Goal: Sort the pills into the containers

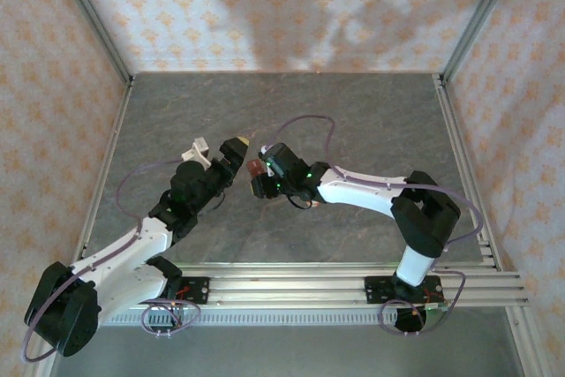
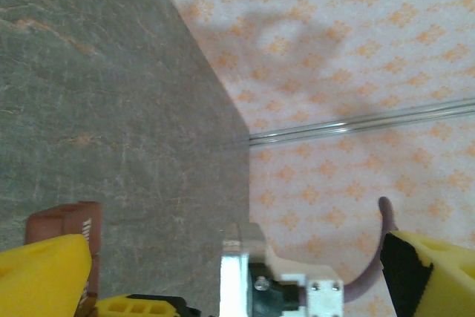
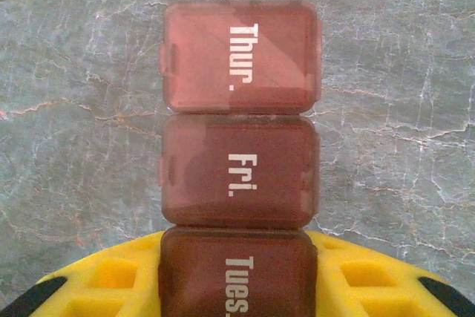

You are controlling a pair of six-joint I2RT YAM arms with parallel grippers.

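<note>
The containers are a brownish-red strip of joined square boxes with shut lids marked Thur., Fri. and Tues. My right gripper is shut on the Tues. end, a yellow finger on each side, and the strip hangs over the grey table. From above, the right gripper and the containers sit near the table's middle. My left gripper stands open just left of them, nothing between its fingers. In the left wrist view a corner of the containers pokes out past the left gripper's left finger. The pills are out of view.
Patterned walls with aluminium posts close in the grey marbled table on three sides. A slotted rail runs along the near edge between the arm bases. A white bracket with screws sits low in the left wrist view.
</note>
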